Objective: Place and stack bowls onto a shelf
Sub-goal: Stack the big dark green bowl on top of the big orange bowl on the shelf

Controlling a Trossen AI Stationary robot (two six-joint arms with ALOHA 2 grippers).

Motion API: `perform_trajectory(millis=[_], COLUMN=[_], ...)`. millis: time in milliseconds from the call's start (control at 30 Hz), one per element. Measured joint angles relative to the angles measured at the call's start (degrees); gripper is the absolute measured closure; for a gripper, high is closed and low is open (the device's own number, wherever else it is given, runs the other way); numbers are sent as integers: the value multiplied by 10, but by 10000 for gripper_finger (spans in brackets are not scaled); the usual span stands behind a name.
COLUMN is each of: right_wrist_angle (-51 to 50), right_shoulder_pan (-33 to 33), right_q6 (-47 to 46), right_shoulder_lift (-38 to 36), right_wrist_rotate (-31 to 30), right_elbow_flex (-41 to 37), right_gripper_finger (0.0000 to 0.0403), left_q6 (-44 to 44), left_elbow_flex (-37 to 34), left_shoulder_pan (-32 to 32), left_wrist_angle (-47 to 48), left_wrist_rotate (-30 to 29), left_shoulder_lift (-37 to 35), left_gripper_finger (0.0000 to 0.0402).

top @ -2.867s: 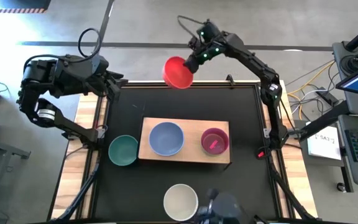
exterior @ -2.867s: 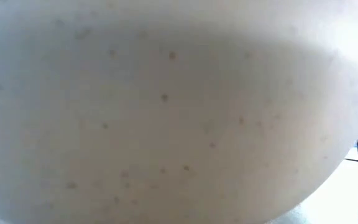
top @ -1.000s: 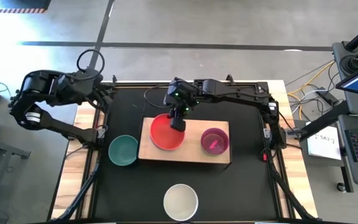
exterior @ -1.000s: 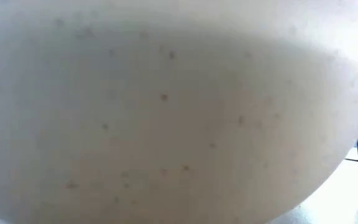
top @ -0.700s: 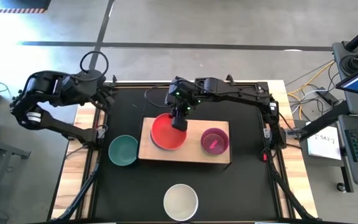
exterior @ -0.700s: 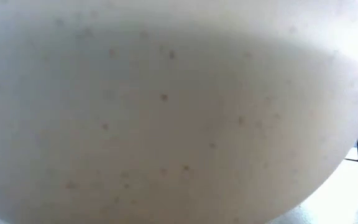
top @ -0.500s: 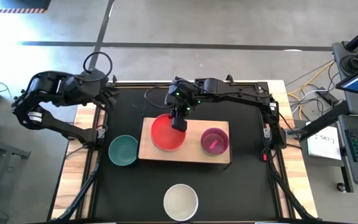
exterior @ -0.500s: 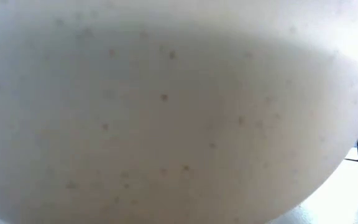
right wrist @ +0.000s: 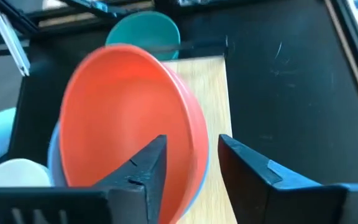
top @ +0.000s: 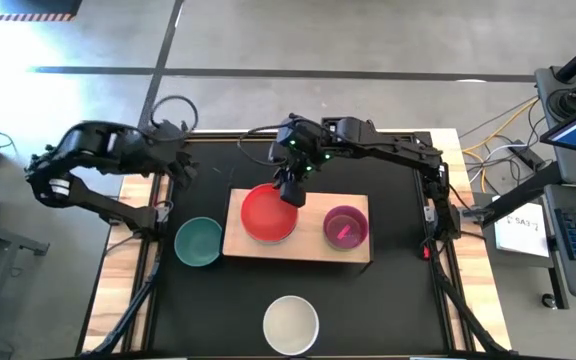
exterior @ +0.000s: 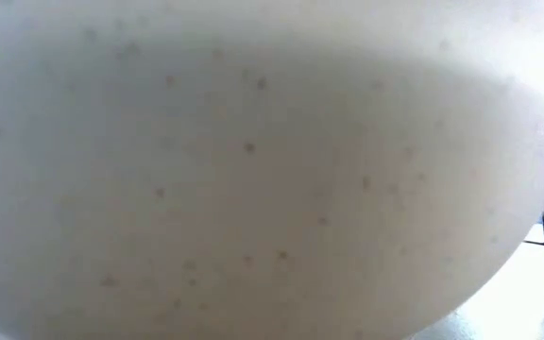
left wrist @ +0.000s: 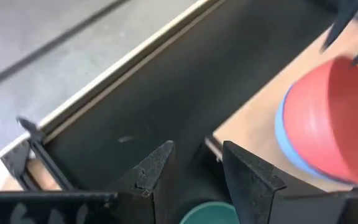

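Note:
A red bowl (top: pixel 266 214) sits nested in a blue-grey bowl (left wrist: pixel 283 134) on the left half of the light-wood shelf (top: pixel 313 246). A magenta bowl (top: pixel 345 227) stands on the shelf's right half. My right gripper (right wrist: pixel 192 142) is open over the red bowl's far-right rim (right wrist: pixel 199 147), one finger inside the bowl and one outside. My left gripper (left wrist: pixel 194 163) hangs open over the table's far left, with nothing between its fingers. A teal-green bowl (top: pixel 198 241) stands on the table just left of the shelf.
A cream-white bowl (top: pixel 290 324) stands near the table's front edge, right in front of the low camera, and fills the low view (exterior: pixel 253 170). Bare black tabletop (top: pixel 368 300) lies around the shelf. Wooden rails (top: pixel 133 200) run along the table's sides.
My right gripper has barely moved and is still at the red bowl's rim; the red bowl stays nested in the blue-grey one. My left arm has reached somewhat toward the table's right.

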State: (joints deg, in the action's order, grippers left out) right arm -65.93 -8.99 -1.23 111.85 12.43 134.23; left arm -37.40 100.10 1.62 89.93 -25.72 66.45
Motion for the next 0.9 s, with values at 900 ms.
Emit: perform_trajectory(millis=[900], right_wrist_angle=[-16], right_shoulder_pan=[0], right_q6=[-3], right_shoulder_lift=[-49], right_wrist_rotate=[-5], right_elbow_flex=[6], right_gripper_finger=[268], left_q6=[-257], left_elbow_flex=[-498], left_shoulder_pan=[-120], left_wrist_angle=[-80], left_wrist_rotate=[149], left_shoulder_lift=[-57], left_gripper_finger=[283])
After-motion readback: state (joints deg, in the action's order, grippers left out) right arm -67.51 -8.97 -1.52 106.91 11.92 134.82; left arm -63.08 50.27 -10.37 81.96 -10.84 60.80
